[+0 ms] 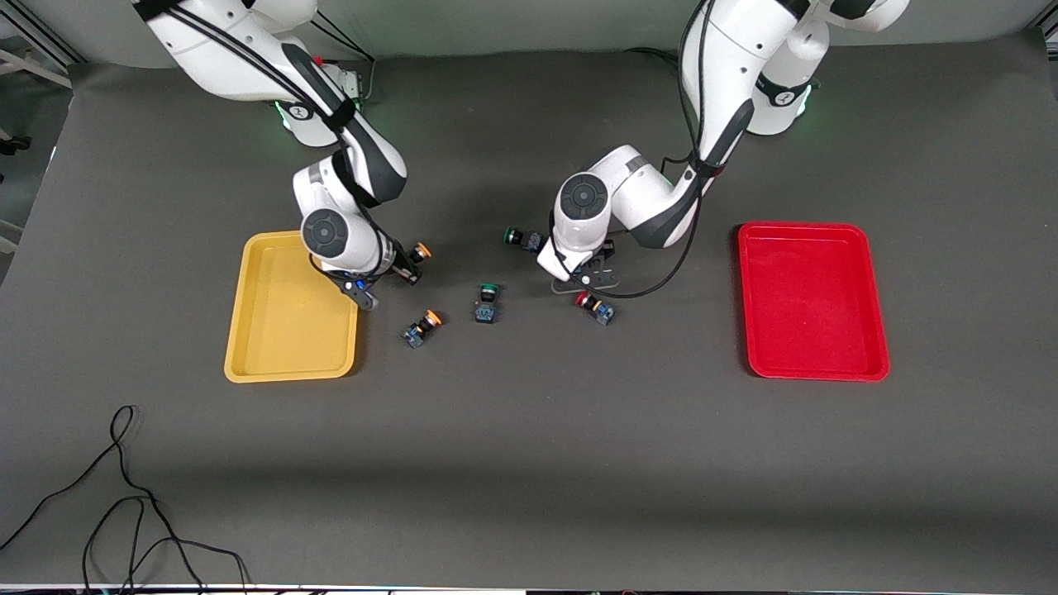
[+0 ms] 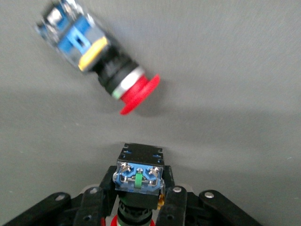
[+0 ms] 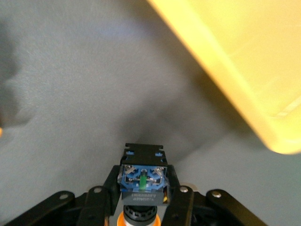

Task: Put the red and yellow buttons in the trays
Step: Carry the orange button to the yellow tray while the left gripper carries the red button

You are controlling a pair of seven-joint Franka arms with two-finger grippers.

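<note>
My left gripper is shut on a red button, with the blue body pointing away from the wrist and the red cap just showing below it. It hangs low over the table's middle, close to a loose red button that lies on its side. My right gripper is shut on a yellow button, orange cap toward the wrist, beside the yellow tray at its edge toward the table's middle; the tray's rim also shows in the right wrist view. A second yellow button lies on the table. The red tray holds nothing.
Two green-capped switches lie on the table, one between the loose yellow and red buttons, one farther from the front camera, beside the left arm's wrist. A black cable loops near the front edge at the right arm's end.
</note>
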